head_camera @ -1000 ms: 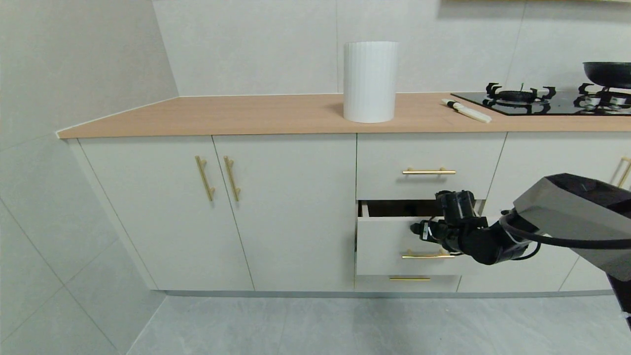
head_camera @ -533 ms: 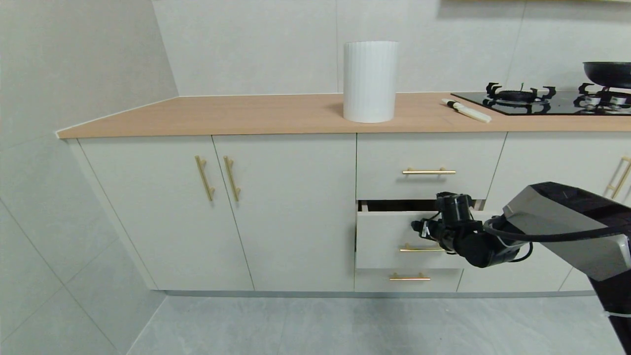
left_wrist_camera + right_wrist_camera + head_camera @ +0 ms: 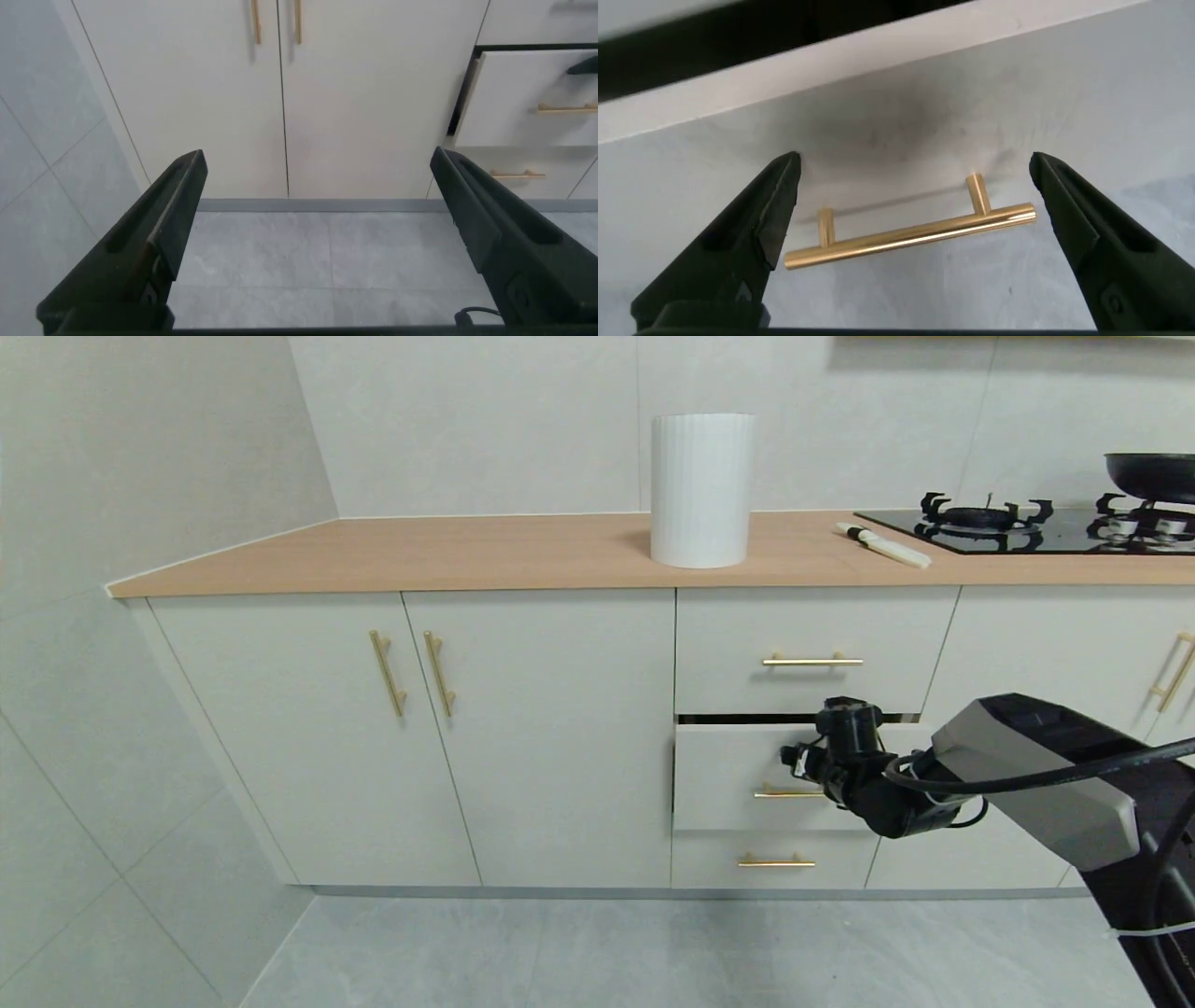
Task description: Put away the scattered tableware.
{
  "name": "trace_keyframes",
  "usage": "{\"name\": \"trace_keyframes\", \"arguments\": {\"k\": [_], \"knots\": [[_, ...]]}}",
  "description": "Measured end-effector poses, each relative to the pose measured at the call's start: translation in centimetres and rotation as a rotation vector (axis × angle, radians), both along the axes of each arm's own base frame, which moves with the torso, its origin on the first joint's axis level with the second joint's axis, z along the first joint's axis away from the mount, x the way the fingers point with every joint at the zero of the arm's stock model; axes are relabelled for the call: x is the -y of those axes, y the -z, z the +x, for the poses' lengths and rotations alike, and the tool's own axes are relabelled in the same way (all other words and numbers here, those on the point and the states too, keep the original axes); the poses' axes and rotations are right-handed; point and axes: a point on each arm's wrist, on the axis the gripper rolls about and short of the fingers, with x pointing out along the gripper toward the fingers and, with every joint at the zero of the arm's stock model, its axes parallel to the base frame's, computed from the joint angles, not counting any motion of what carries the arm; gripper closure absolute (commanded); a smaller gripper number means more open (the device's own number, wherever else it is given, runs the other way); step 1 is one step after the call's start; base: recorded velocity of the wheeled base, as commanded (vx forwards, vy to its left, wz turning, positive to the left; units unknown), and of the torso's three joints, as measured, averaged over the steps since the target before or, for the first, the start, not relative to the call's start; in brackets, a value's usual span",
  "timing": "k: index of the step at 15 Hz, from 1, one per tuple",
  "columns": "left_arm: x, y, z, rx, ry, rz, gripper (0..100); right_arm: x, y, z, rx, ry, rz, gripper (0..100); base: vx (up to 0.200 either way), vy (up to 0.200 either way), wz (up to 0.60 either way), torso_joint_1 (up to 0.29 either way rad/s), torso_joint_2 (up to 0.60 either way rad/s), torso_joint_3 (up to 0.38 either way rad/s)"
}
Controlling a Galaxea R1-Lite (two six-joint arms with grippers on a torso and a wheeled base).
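- Cabinet doors: shut, directly left of the middle drawer.
- My left gripper: jaws spread wide and holding nothing. It hangs low, well left of the middle drawer, facing those doors and the floor.
- White canister: upright on the countertop, above the middle drawer's left half.
- Middle drawer: a thin dark gap along its top edge, so it sits a crack open.
- My right gripper: jaws spread and pinching nothing, close up against the middle drawer's front.
- The handle lies just off the fingertips. Its long axis runs level, from one finger toward the other rather than across the gap.
- Utensil: the tableware, a cream stick-like piece. It lies flat on the countertop, above and right of the middle drawer, angled from back-left to front-right.
- My judgement: the right arm is much the nearer to both drawer and utensil. The utensil lies up and right of these jaws.
- The top drawer and the countertop lip sit between jaws and utensil, so I would back off before rising.
- Hob and pan: farther right of the middle drawer, past the utensil.
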Motion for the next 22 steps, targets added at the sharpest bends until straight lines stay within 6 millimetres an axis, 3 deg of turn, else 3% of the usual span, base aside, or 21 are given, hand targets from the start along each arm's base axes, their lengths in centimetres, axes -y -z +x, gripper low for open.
{"name": "trace_keyframes", "arguments": {"k": [12, 22], "knots": [[0.0, 0.0, 0.0, 0.0, 0.0, 0.0, 0, 0.7, 0.9, 2.6, 0.062, 0.056, 0.017, 0, 0.0, 0.0, 0.0, 0.0, 0.0, 0.0], [0.0, 0.0, 0.0, 0.0, 0.0, 0.0, 0, 1.2, 1.3, 3.4, 0.065, 0.082, 0.01, 0, 0.0, 0.0, 0.0, 0.0, 0.0, 0.0]]}}
